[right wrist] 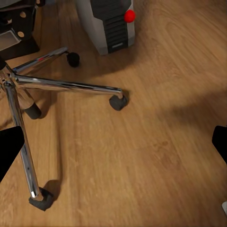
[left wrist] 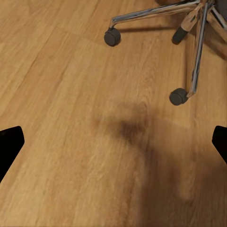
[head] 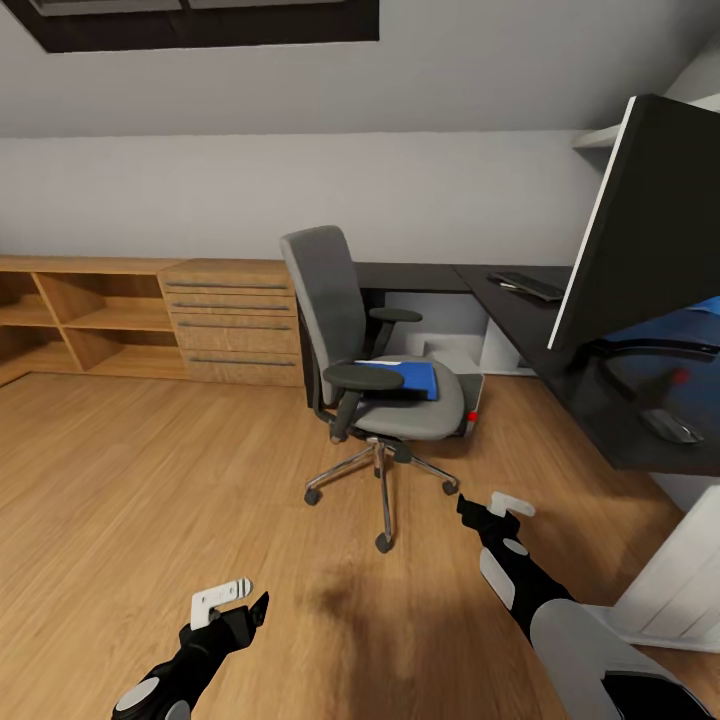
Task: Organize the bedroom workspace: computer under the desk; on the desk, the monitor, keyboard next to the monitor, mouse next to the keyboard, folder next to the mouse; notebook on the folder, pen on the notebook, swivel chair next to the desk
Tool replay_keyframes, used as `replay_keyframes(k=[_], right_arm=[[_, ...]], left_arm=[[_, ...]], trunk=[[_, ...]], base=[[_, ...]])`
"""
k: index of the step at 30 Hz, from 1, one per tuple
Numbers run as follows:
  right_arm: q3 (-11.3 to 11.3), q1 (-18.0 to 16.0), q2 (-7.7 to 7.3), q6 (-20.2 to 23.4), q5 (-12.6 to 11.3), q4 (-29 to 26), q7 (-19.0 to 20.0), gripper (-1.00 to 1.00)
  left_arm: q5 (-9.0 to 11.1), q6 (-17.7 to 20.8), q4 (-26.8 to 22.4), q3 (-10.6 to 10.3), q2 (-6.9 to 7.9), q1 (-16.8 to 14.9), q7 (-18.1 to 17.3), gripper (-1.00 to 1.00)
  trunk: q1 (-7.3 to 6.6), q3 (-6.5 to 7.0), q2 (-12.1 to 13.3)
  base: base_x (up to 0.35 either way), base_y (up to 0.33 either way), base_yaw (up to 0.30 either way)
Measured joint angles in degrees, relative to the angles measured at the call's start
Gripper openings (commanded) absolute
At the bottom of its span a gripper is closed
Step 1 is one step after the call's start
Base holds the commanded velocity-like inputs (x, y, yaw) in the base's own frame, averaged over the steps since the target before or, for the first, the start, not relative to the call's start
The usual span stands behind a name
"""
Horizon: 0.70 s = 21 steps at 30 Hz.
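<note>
Both pincers hang low over the bare wood floor (head: 120, 470), each with its 2 fingers spread wide and nothing between them: the left gripper (head: 238, 600) near the bottom of the head view, the right gripper (head: 490, 505) just short of the swivel chair (head: 345, 330). From each wrist, the dark fingertips sit far apart at the frame sides with floorboards and chair legs between.

Light oak planks run across the bedroom, under a plain white wall and a sloped ceiling with a dark skylight (head: 205, 20). A low light-wood shelf unit (head: 80, 315) and a dresser (head: 235, 320) with long bar handles stand along the back wall.

On the chair's grey seat lies the blue folder (head: 410, 378), partly behind the near armrest. The chair's chrome legs and castors (left wrist: 178, 96) rest on the floor. Behind them the grey computer (right wrist: 106, 23) stands upright under the desk (head: 540, 340), a red dot on its front.

On the glossy black desk, the keyboard (head: 527, 285) lies toward the far corner, and the monitor (head: 640, 215) stands at the near end on its round black foot, leaning somewhat
</note>
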Motion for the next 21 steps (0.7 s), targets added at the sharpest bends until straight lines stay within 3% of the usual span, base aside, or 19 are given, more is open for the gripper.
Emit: replay_keyframes(k=[21], right_arm=[[0.02, 0.00, -0.03, 0.00, 0.11, -0.22, -0.10, 1.00]], left_arm=[[-0.14, 0.00, -0.06, 0.01, -0.12, 0.00, 0.03, 1.00]], trunk=[[-3.95, 3.23, 7.22]], base=[[0.000, 0.000, 0.000]])
